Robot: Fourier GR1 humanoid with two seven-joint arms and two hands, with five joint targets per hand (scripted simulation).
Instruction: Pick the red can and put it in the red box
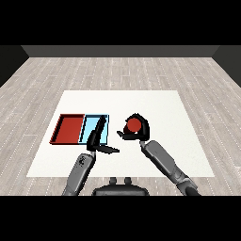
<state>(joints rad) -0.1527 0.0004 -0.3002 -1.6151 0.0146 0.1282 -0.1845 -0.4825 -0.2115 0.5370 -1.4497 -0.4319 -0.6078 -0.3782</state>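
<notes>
The red can (133,124) stands right of the trays, its round top facing up. My right hand (139,133) is curled round it, fingers arching over its far side and thumb at its left. The red tray (69,129) lies at the left of the table with nothing in it. Beside it on the right lies the light blue tray (91,124). My left hand (97,136) hovers over the blue tray's near right part, fingers straight and pointing away, thumb sticking out to the right.
The white table (160,106) stretches wide behind and to the right of the can. Grey wooden floor surrounds it. My left forearm (80,172) and right forearm (167,164) come in from the lower corners.
</notes>
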